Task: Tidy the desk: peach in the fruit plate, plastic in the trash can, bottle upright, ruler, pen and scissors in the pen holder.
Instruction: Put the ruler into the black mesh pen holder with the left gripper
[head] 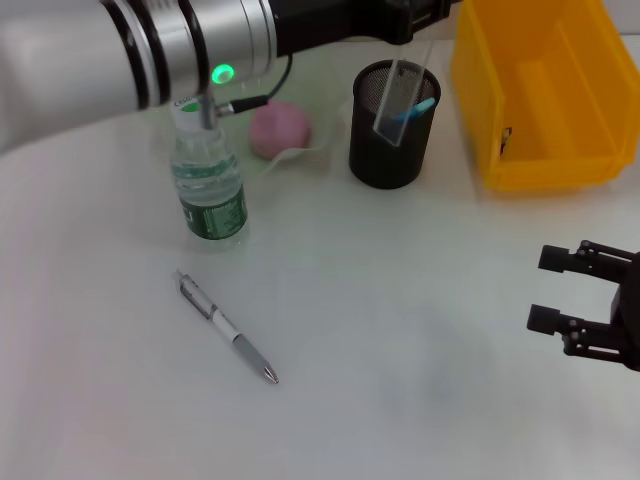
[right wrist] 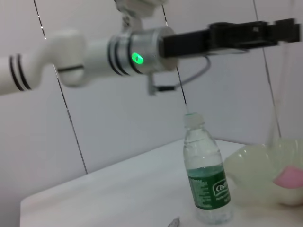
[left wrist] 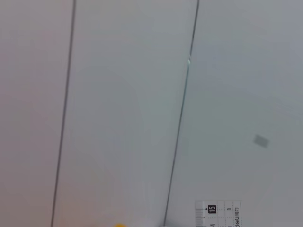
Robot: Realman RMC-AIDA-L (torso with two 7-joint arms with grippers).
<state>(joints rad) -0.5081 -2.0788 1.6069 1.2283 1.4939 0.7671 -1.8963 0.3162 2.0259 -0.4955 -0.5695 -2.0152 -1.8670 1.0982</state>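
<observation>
Above the black pen holder point(head: 393, 125), a clear ruler point(head: 403, 100) hangs from the outstretched left gripper point(head: 425, 15).

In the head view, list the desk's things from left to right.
pen → bottle → peach → pen holder → yellow bin → right gripper

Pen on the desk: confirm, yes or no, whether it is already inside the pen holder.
No: the pen lies flat on the table, well apart from the black mesh pen holder.
</observation>
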